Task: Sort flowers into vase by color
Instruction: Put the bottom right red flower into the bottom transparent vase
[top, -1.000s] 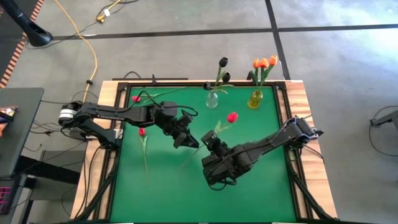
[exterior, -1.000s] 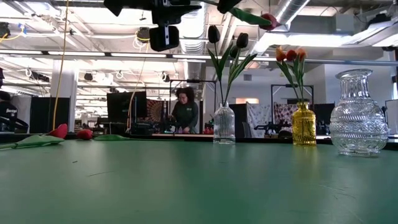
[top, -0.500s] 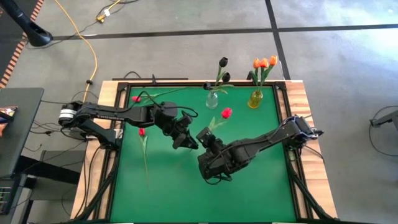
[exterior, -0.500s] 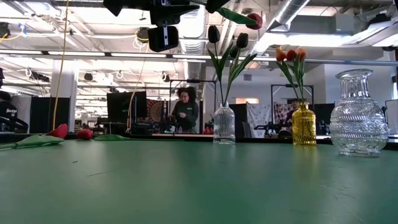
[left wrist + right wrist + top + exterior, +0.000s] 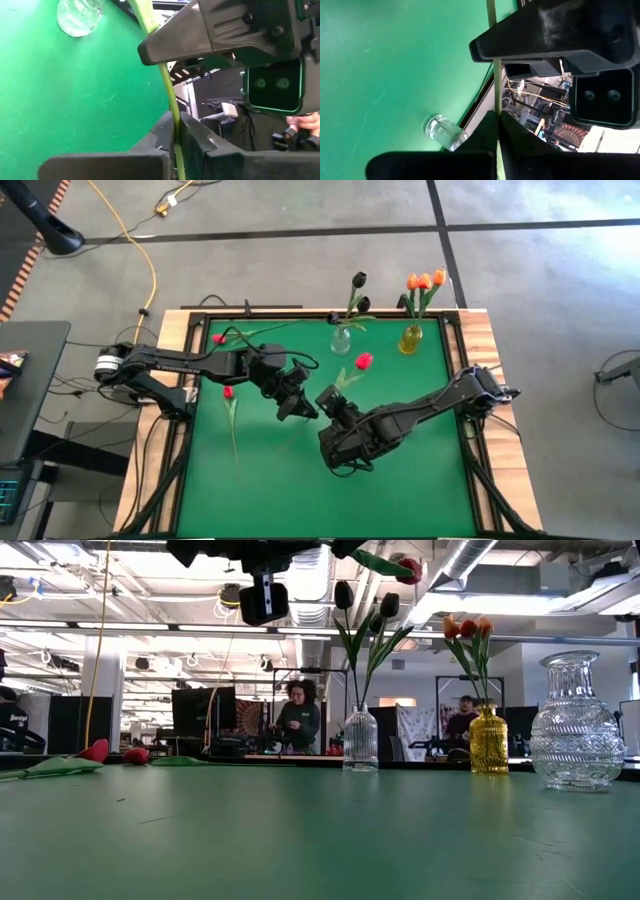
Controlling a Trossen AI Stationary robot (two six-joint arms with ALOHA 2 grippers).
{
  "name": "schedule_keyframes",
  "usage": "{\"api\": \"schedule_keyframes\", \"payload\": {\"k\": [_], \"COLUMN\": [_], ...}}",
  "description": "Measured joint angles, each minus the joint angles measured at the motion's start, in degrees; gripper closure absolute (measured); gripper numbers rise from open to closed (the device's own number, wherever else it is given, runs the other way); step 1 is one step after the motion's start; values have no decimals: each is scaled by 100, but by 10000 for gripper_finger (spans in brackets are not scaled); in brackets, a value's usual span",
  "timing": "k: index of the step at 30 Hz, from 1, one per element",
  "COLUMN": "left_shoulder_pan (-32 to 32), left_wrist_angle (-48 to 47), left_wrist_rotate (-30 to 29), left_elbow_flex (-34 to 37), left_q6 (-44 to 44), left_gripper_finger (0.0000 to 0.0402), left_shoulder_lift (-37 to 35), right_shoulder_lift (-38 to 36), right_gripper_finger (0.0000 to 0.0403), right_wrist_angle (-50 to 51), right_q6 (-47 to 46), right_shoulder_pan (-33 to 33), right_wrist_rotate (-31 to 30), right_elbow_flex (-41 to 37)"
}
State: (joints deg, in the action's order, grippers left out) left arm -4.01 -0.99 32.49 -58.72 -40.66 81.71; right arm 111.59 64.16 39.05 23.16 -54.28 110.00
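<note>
Green table (image 5: 400, 480): three vases, two red tulips (image 5: 228, 392) lying flat.

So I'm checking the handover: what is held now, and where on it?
Both grippers, left and right, are shut on the red tulip, pinching its thin green stem.

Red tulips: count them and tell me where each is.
3. One red tulip lies at back left, a second nearer the front; the third is aloft, stem gripped by left pincer and right pincer.
</note>
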Motion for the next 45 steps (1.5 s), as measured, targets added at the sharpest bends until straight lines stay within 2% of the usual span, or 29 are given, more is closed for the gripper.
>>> {"api": "schedule_keyframes", "payload": {"k": [6, 13, 17, 23, 27, 30, 34, 37, 40, 43, 45], "left_shoulder_pan": [0, -15, -118, -415, -581, -610, -505, -427, -340, -251, -190], "left_wrist_angle": [2, -45, -92, -101, 25, 528, 1506, 2072, 2357, 2451, 2575], "left_wrist_rotate": [-7, -102, -135, -250, -368, -398, -384, -386, -454, -477, -482], "left_elbow_flex": [0, 2, 2, 0, 0, 0, 0, 0, 0, 0, 0], "left_q6": [98, 269, 370, 426, 467, 511, 520, 517, 591, 826, 973], "left_gripper_finger": [399, 401, 401, 401, 401, 401, 401, 401, 401, 401, 401], "left_shoulder_lift": [0, 0, 0, 0, 0, -16, -47, -47, -48, -44, -44], "right_shoulder_lift": [0, -71, -195, -879, -1397, -1807, -2321, -2891, -3526, -3923, -4105], "right_gripper_finger": [340, 301, 266, 216, 202, 202, 212, 226, 241, 252, 256], "right_wrist_angle": [0, -46, -59, -101, -107, -107, -324, -1075, -2441, -4281, -5437], "right_q6": [-90, -534, -1155, -2710, -4137, -5211, -5615, -5800, -5897, -5709, -5523], "right_shoulder_pan": [11, 31, 33, 11, -98, -172, 20, 269, 398, 350, 223], "right_wrist_rotate": [52, 974, 1176, 1740, 2317, 2564, 2539, 1906, 1427, 1457, 1718], "right_elbow_flex": [0, 2, 0, -1, -54, -285, -987, -1866, -2887, -3851, -4358]}}
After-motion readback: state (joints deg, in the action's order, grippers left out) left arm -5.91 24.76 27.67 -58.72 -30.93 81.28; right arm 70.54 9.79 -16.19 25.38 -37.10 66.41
